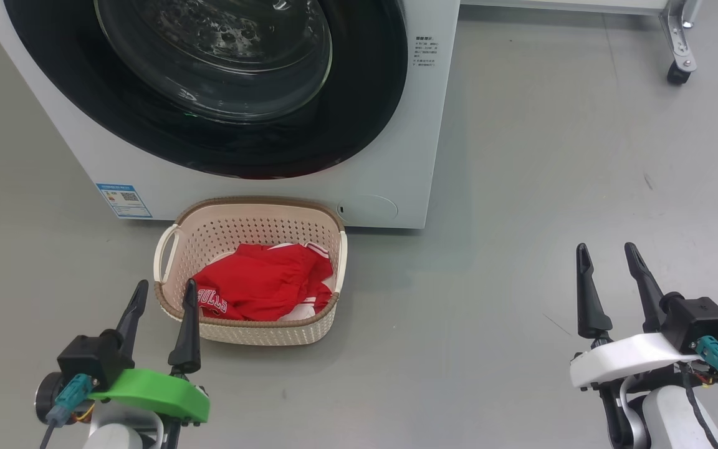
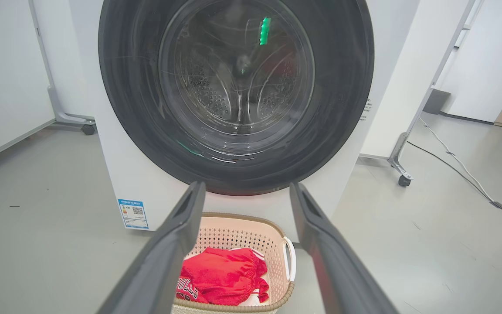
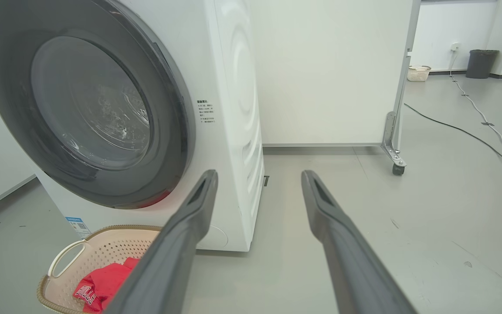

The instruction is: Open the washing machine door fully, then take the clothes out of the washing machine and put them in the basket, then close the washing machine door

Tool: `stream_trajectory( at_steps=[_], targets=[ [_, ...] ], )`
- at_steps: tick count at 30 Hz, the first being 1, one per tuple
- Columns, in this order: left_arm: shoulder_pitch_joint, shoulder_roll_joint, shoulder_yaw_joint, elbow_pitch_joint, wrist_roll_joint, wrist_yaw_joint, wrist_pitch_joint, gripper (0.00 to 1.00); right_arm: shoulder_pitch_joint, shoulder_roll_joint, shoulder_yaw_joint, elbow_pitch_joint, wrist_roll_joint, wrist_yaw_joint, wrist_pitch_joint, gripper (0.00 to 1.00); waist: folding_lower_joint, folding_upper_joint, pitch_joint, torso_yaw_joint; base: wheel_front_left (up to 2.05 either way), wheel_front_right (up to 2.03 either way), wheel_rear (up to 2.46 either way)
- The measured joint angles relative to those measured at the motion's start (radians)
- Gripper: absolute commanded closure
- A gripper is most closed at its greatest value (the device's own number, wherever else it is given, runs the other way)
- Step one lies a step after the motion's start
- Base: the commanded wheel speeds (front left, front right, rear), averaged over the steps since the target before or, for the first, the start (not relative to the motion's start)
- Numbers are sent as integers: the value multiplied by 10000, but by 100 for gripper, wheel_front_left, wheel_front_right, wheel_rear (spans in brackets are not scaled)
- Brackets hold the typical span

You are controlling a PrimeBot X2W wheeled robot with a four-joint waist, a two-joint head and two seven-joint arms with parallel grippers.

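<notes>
**spin_cycle:** ok so where's everything at? is the washing machine door [image 1: 209, 62] open or what

**lintfan:** nope, it's shut, black rim sitting flush on the front of the washing machine [image 1: 424, 143]. Through the glass in the left wrist view you can make out the dimpled drum [image 2: 233, 96]

**spin_cycle:** and the clothes?

**lintfan:** the clothes [image 1: 259, 284] are in the basket [image 1: 272, 333], a red bundle with some white trim poking out and the "BULLS" lettering on the near left side. The basket is on the floor [image 1: 521, 218] right up against the machine's front, under the door and just right of the blue sticker [image 1: 123, 199]

**spin_cycle:** grippers doing anything?

**lintfan:** not really. The left gripper [image 1: 166, 284] has its fingers spread wide with nothing between them. It's at the basket's near left corner, and in the head view one fingertip overlaps the brown rim, but I can't tell if it actually touches. The right gripper [image 1: 606, 246] is spread wide too and holds nothing. It's over bare floor, well off to the right of the basket and the machine

**spin_cycle:** anything else around?

**lintfan:** a caster wheel [image 1: 677, 75] on a white frame, far right behind the machine
</notes>
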Motion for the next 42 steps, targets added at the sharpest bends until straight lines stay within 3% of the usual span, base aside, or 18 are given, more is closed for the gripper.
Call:
stream_trajectory(
  at_steps=[42],
  targets=[
    [48,40,-226,-12,-658,0,0,0,28,96,-169,-52,-117,150,0,0,0,0,-115,-38,0,0,0]
  ],
)
